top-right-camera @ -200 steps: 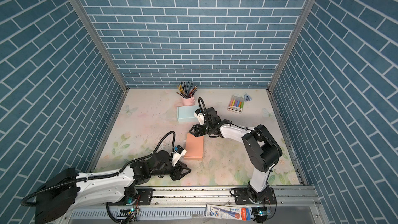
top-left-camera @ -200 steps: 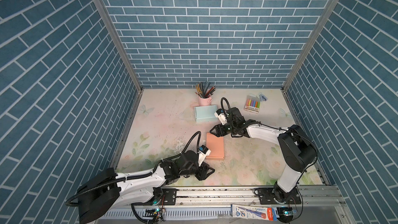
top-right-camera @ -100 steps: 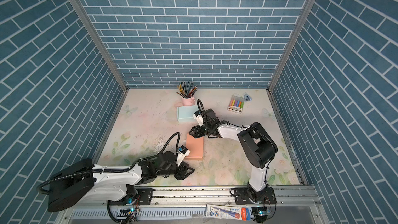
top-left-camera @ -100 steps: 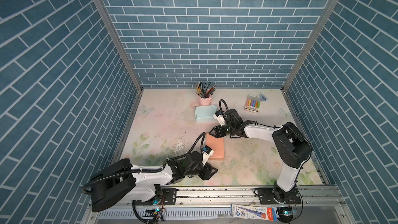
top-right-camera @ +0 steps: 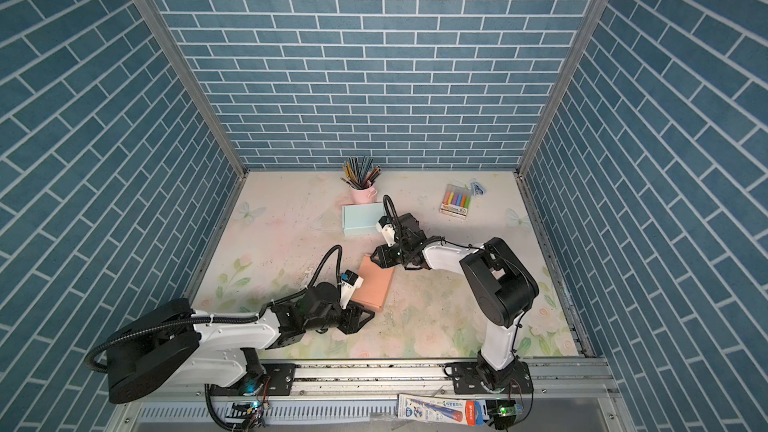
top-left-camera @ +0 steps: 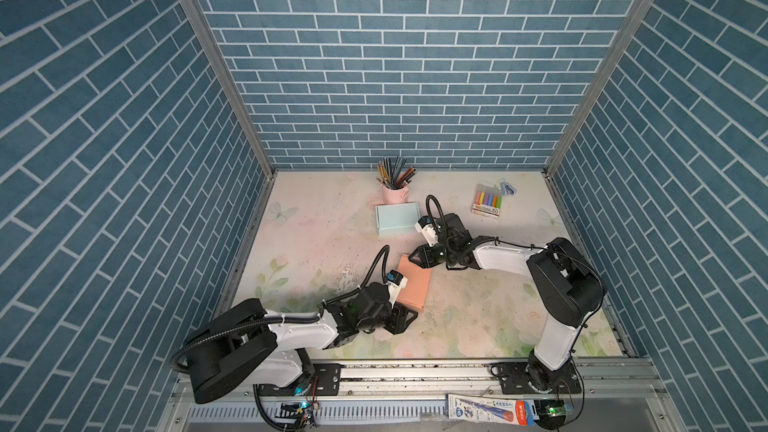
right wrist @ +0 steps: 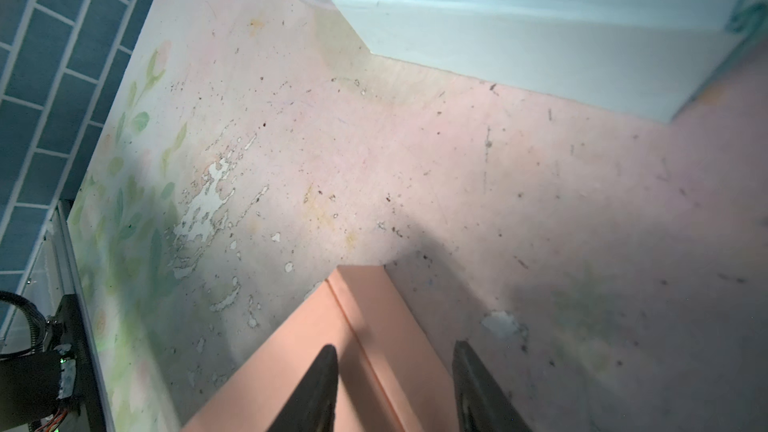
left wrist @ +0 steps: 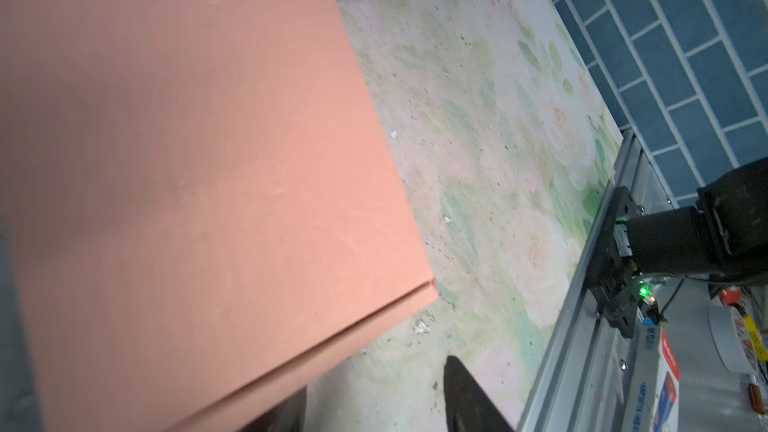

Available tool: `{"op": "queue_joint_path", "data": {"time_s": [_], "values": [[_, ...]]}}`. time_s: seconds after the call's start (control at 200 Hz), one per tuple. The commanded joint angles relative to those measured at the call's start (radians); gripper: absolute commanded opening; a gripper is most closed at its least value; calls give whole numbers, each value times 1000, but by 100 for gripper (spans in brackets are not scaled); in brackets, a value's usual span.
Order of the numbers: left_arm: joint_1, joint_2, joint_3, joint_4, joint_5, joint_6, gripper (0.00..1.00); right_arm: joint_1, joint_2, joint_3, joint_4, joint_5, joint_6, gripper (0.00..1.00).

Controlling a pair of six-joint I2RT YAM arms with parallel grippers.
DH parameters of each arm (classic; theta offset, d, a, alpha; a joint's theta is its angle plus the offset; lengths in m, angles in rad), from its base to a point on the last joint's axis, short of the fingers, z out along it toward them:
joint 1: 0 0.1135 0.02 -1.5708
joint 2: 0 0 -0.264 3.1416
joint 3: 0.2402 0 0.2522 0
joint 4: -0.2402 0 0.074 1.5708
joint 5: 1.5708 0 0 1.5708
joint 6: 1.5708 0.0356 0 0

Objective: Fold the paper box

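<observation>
the salmon paper box [top-left-camera: 413, 284] lies flat on the desk [top-left-camera: 316, 234], its long axis running from the left fingers [top-left-camera: 402, 321] at its near corner to the right fingers [top-left-camera: 417, 261] at its far corner, neither arm nearer; the left fingers are spread, gripping nothing; the right fingers straddle the far edge, pinching or not i cannot tell. beyond the right fingers sits a closed pale blue box [top-left-camera: 397, 218], then a pink cup [top-left-camera: 395, 194] holding pencils [top-left-camera: 395, 168].
</observation>
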Motion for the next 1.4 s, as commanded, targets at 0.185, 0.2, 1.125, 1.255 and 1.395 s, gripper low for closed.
{"op": "queue_joint_path", "data": {"time_s": [0.185,0.2,1.125,1.255,1.395], "values": [[81,-36,11,28,6,32,51,6,-87,-75,-21,15,3,46],[84,-33,12,30,10,35,51,6,-92,-79,-21,16,4,46],[158,426,465,120,84,145,50,-152,-376,-363,50,75,76,45],[158,491,521,144,88,140,50,-182,-389,-371,46,79,68,45],[157,552,576,156,87,137,50,-217,-394,-381,47,79,61,46]]}}
